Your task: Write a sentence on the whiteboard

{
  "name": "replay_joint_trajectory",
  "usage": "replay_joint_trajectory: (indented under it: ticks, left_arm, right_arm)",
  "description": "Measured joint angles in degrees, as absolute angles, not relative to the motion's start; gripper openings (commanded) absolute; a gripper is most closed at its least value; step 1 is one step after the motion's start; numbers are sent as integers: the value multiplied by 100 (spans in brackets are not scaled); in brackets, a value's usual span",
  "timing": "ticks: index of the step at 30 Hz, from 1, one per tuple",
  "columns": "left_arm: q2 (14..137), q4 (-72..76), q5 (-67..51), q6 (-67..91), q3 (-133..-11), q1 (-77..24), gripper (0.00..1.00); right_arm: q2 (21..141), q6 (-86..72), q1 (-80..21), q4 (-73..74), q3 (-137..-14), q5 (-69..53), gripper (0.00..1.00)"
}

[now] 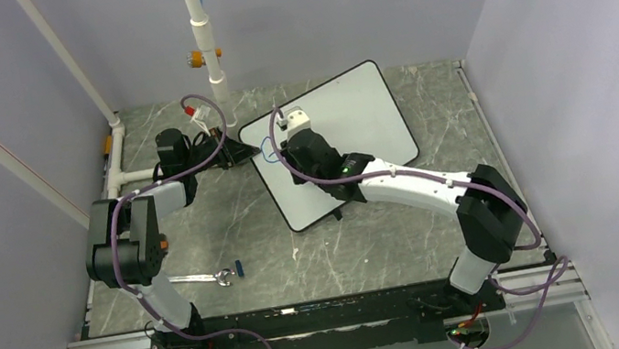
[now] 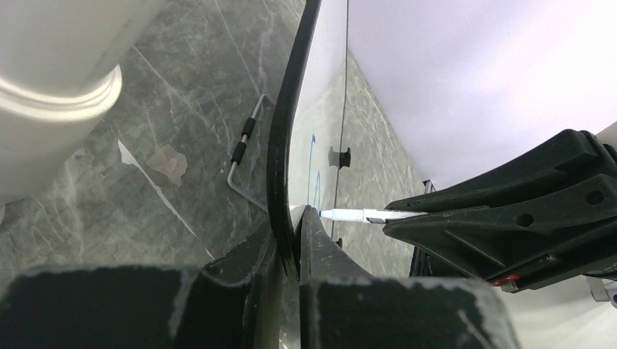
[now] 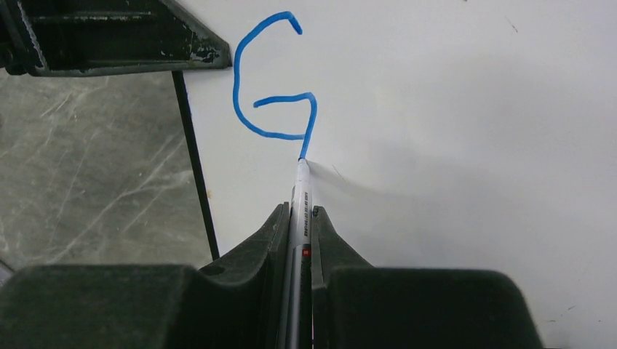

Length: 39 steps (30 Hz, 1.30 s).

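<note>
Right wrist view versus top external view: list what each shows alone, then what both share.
Right wrist alone: a readable blue G, with the marker touching its stroke's end, clamped in the right gripper. Top external alone: both whole arms, the white pipe stand, a metal tool and blue cap on the table. Shared: the whiteboard and the left gripper at its edge.

Black-framed whiteboard (image 1: 362, 116) askew on marble table (image 1: 240, 227), its sentence (image 3: 284, 99) just a blue "G" near one edge
</note>
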<state>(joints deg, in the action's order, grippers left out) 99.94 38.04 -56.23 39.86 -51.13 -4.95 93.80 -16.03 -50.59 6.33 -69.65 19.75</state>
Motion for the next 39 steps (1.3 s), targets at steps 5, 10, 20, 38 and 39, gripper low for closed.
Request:
replay_joint_trajectory:
  ticks: [5,10,20,38,39]
  left_arm:
    - [9994,3806,-5625,3979,-5113,-495,0]
    - [9992,3802,-5634,3966,-5127,-495,0]
    - [9990,3745,-5649,3957,-5146,-495,0]
    - [9990,3701,-5669,3940,-5170,-495,0]
    - [9990,3701,-5669,3940,-5172,-495,0]
  right_arm:
    - [9310,-1594,-5054,727,-6901,1890,0]
    - [9249,-1559,-5015,867,-6895,1837,0]
    - [9061,-1717,-4329,974,-7085,1323,0]
    - [9286,-1846,-4082,716,-7500,738,0]
    - [9334,-1846,-4082,701,-7518,731,0]
